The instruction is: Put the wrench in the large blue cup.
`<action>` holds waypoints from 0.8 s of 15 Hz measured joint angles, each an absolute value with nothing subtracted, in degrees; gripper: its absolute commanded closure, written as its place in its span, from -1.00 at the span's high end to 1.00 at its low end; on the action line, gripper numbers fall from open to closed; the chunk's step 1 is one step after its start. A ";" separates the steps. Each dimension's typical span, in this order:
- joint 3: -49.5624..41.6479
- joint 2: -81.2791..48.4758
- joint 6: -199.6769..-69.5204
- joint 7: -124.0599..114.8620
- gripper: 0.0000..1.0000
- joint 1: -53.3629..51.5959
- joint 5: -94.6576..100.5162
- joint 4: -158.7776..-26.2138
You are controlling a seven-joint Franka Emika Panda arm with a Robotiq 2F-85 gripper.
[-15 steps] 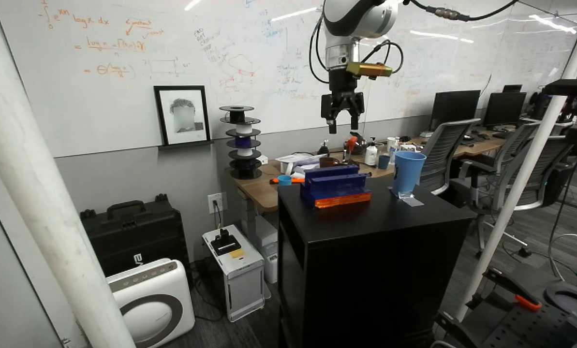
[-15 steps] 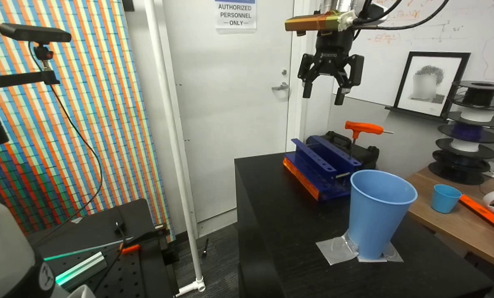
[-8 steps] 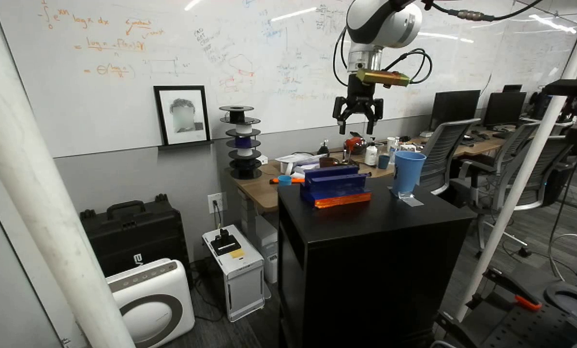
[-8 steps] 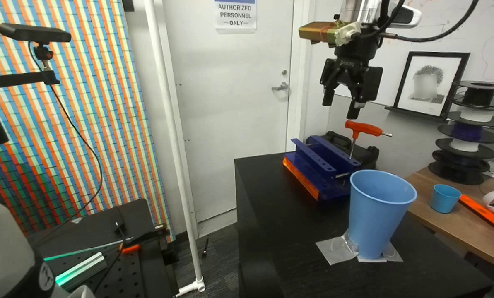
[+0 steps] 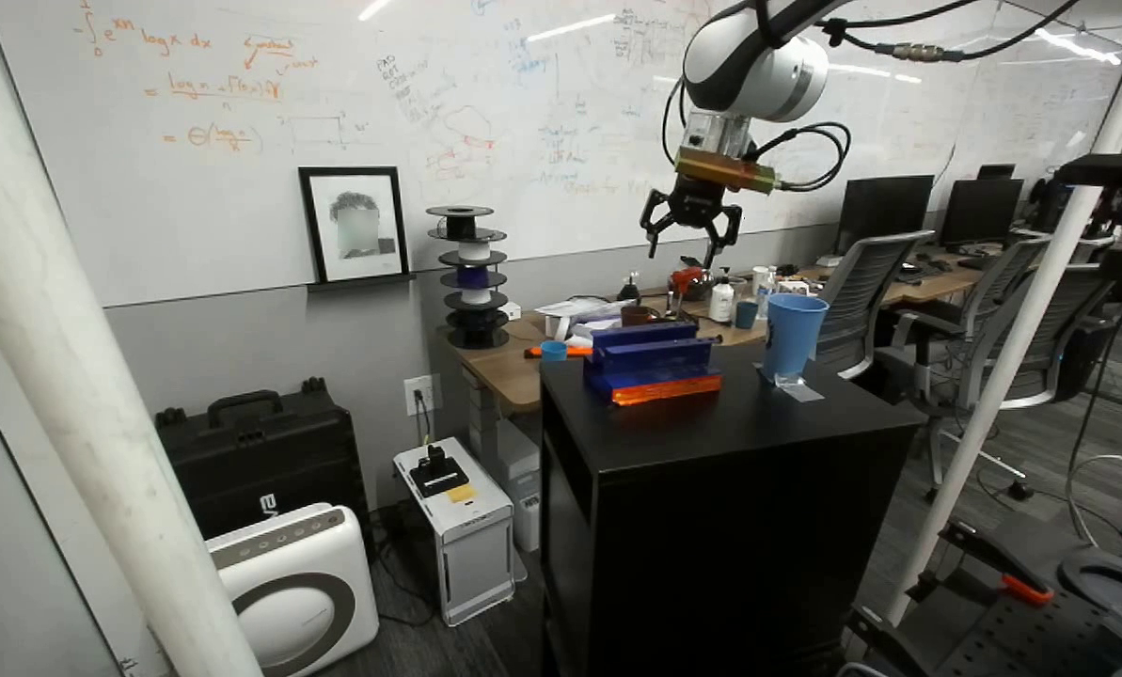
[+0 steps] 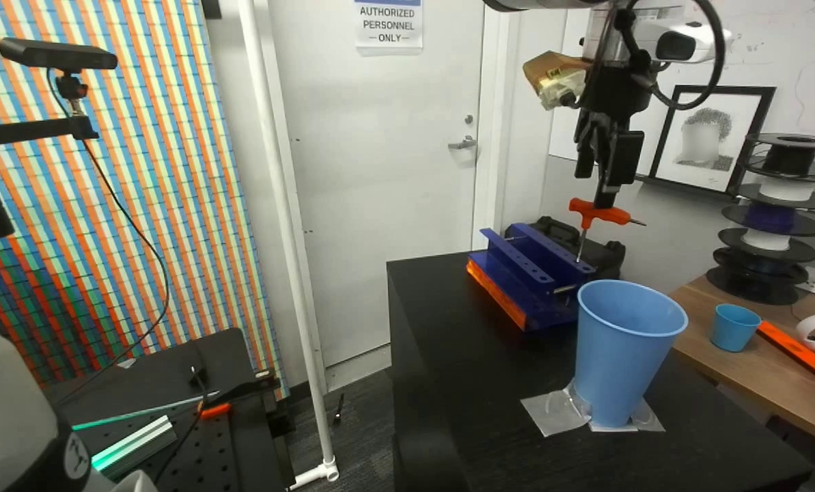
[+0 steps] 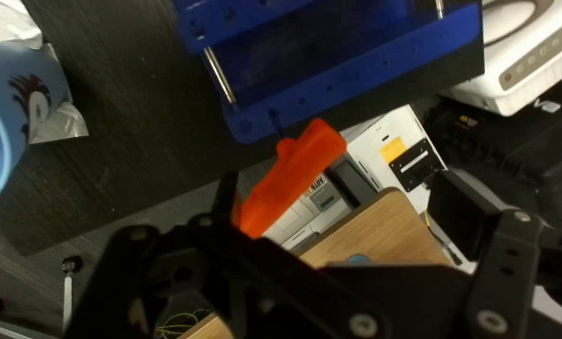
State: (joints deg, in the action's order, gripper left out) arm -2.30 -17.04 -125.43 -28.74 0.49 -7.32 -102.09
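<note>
The wrench (image 6: 589,212) stands nearly upright in the dark-blue rack (image 6: 516,257), near the large blue cup (image 6: 622,362); the gripper (image 5: 681,258), spread wide, holds nothing. Best centre the handle (image 7: 291,178) between the fingers (image 7: 452,212), close firmly, then lift straight until it clears the rack

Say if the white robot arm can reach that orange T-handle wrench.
Likely yes: its open black pincer hangs by the wrench handle, which stands clear above the low dark-blue box.
</note>
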 measured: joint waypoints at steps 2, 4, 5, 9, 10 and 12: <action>-2.40 -17.90 -130.04 -34.11 0.45 -0.04 -7.31 -102.22; -2.94 -18.82 -134.89 -39.74 0.12 -0.98 -6.82 -102.43; -3.42 -19.33 -137.21 -42.81 -0.03 -1.62 -6.12 -102.60; -6.88 -21.35 -144.42 -58.31 0.82 -5.25 1.07 -103.45; -8.48 -21.59 -145.49 -62.84 0.96 -6.77 3.57 -103.67; -11.55 -21.62 -145.89 -71.29 1.00 -9.93 8.90 -103.96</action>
State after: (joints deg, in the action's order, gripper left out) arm -11.55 -21.62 -145.89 -71.29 -9.93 8.90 -103.96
